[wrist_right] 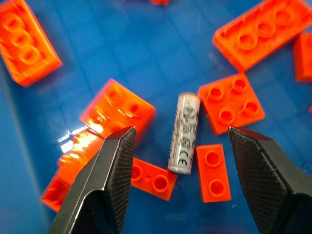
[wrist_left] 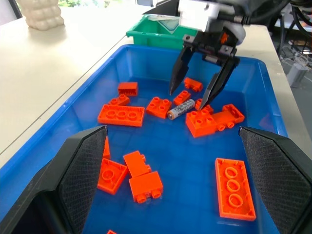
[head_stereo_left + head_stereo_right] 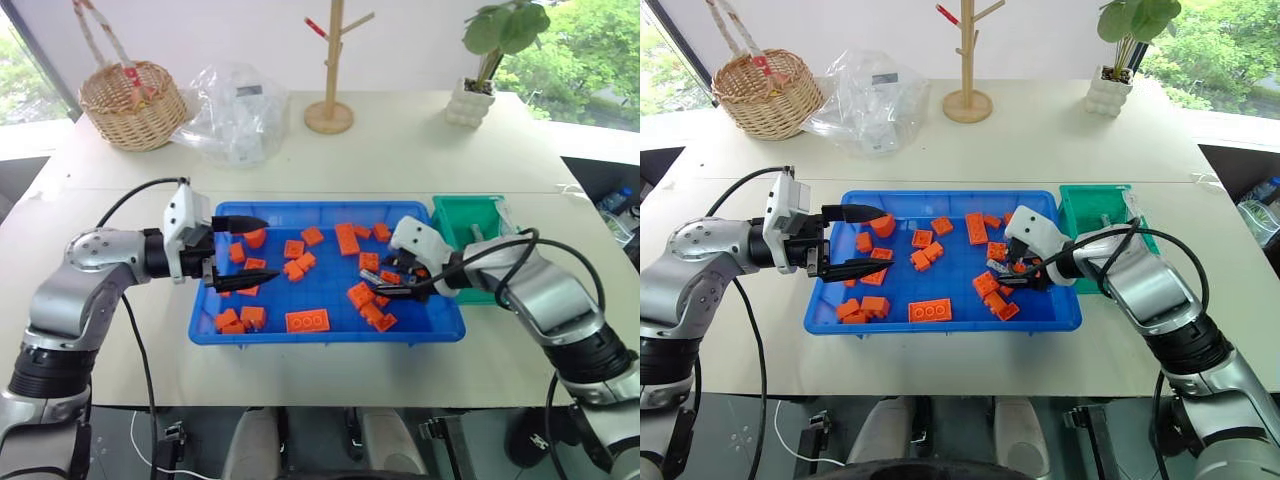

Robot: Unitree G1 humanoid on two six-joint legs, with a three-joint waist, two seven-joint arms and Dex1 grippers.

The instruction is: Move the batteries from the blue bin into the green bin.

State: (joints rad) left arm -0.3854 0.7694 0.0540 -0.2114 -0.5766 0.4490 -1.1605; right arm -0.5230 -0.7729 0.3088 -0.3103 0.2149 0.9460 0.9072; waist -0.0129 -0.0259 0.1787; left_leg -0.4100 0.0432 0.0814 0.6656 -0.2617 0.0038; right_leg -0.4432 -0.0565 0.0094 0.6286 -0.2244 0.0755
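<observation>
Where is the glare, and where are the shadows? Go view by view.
Right wrist view: a white glare patch on an orange brick near the battery. Left wrist view: the blue bin has a glossy floor that faintly mirrors the bricks. Left eye view: daylight comes from the windows at both top corners, with only soft shadows on the table.

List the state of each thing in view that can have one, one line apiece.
Right gripper: open, poised over the battery, not touching it.
Left gripper: open, empty, over the blue bin's left end.
Battery: lying flat among orange bricks, not gripped.
Blue bin: holds the scattered bricks and the battery.
Green bin: upright beside the blue bin; contents unclear.
</observation>
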